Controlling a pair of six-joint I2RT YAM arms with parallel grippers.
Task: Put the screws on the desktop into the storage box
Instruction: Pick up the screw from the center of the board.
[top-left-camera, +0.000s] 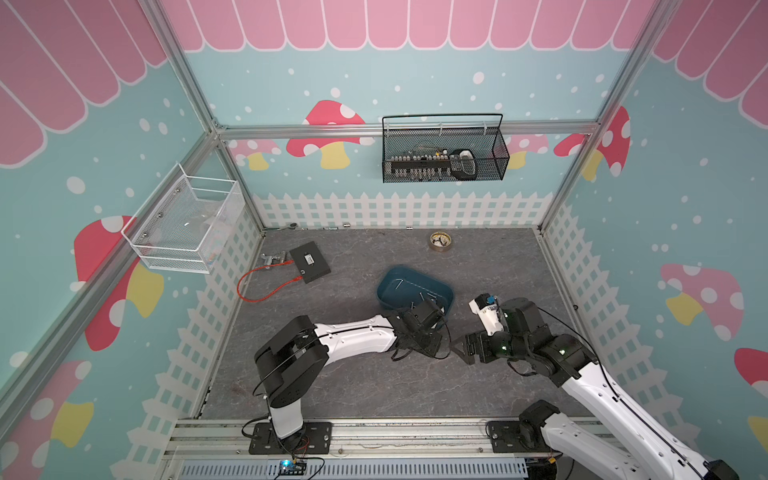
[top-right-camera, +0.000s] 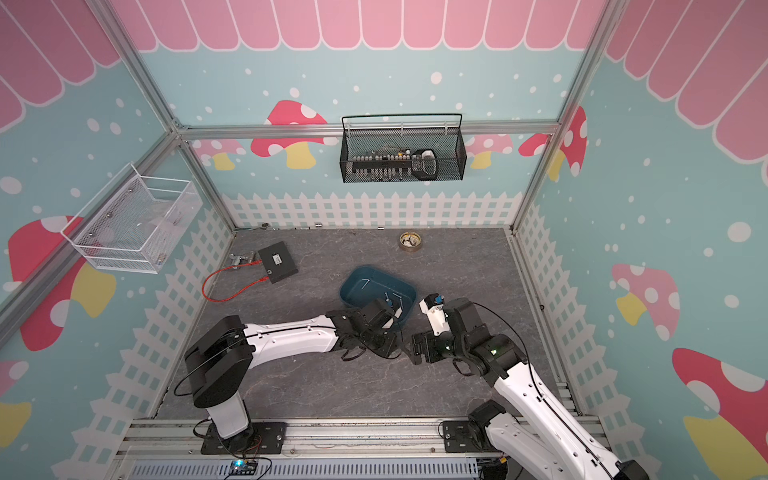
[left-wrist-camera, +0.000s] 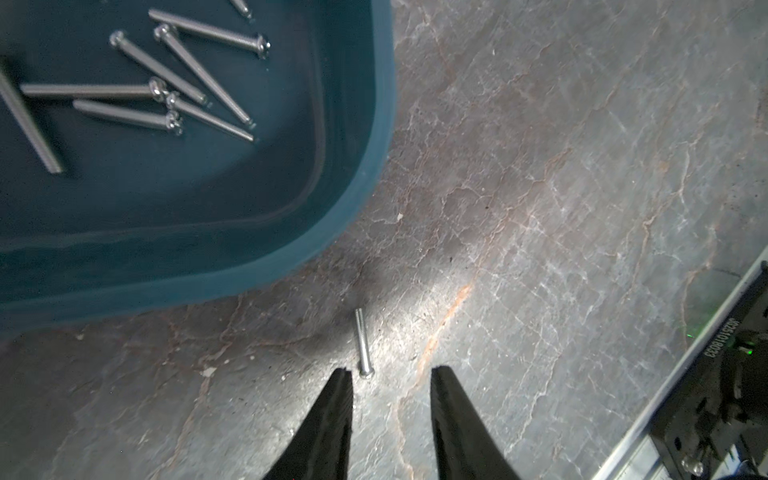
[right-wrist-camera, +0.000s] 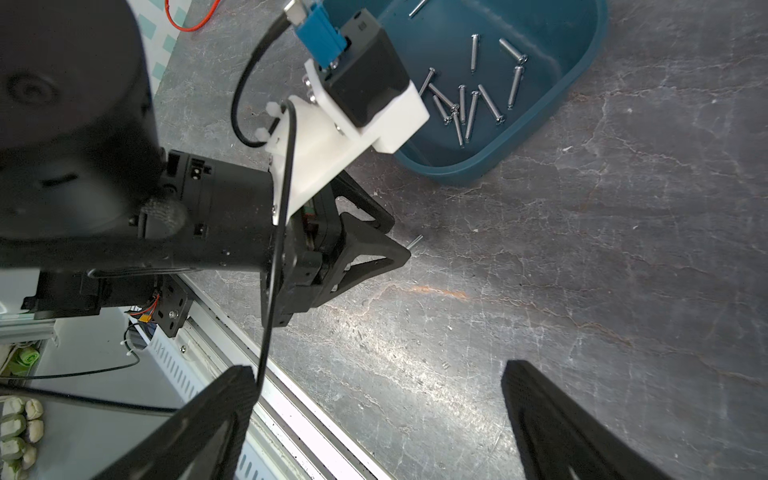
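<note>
One loose screw (left-wrist-camera: 362, 345) lies on the worktop (left-wrist-camera: 582, 208) just off the near side of the storage box (left-wrist-camera: 384, 124), where other screws (left-wrist-camera: 199, 70) already rest. The left arm (top-left-camera: 353, 332) is much the nearer. Its jaws stand partly apart and pinch nothing. The screw's head sits off-centre, close beside one fingertip, and its shaft points straight ahead beyond the tips, so I judge a short advance comes first. The right arm (top-left-camera: 602, 399) hangs to the right, jaws spread wide and empty.
</note>
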